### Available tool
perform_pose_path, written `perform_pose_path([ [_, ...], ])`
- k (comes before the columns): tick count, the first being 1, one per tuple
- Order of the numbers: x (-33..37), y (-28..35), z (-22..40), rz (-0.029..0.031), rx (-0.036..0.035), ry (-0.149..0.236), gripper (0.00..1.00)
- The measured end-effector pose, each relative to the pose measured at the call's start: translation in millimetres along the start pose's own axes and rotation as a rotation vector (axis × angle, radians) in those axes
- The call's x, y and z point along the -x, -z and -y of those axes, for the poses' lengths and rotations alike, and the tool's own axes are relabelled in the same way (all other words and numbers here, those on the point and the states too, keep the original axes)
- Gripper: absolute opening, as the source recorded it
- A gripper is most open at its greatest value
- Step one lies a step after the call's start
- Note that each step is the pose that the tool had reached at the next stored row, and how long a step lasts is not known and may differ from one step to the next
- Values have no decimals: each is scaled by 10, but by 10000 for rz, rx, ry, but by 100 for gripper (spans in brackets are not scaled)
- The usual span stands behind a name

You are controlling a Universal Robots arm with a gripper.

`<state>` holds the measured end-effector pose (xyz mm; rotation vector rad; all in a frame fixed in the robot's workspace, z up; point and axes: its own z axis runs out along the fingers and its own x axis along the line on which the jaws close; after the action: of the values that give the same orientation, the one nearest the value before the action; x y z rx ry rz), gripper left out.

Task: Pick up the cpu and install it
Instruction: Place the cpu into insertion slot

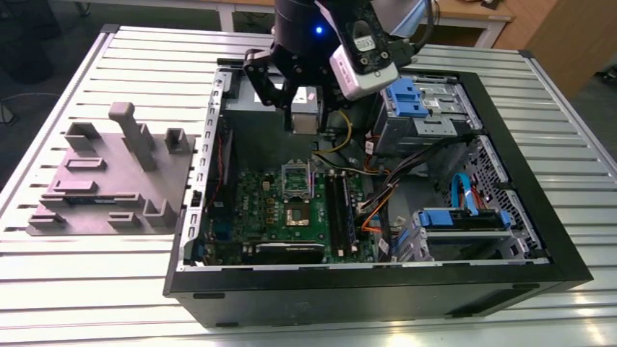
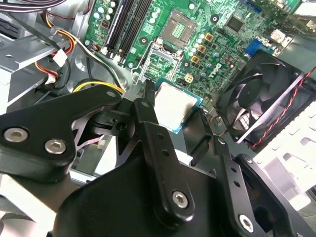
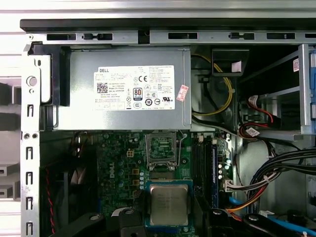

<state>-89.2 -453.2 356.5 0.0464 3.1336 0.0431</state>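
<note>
While gripping cpu (image 2: 174, 104), claw (image 1: 305, 116) hovers above mobo (image 1: 260, 206).

cpu (image 3: 169, 204): shiny silver top; the rim looks pale teal in the second wrist view, hard to be sure. Gripper (image 2: 174, 109): plain black. Motherboard (image 3: 123, 163): green, with black slots. Power supply (image 3: 79, 89): grey, with a white label (image 3: 133, 88) in black print. Cable (image 3: 228, 89) beside it: yellow. Fan (image 2: 261, 98): black. Case (image 1: 386, 293): black. Drive clips (image 1: 403, 92) at the far right: blue. Table (image 1: 568, 181): silver-white, ribbed in parallel stripes. Fixture block (image 1: 106, 184) at the exterior view's left: matte grey.
</note>
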Motion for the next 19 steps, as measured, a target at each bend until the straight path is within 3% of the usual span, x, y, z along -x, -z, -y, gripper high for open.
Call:
perform_pose_path([
  [19, -1, -112, 3, -1, 0, 18, 47],
])
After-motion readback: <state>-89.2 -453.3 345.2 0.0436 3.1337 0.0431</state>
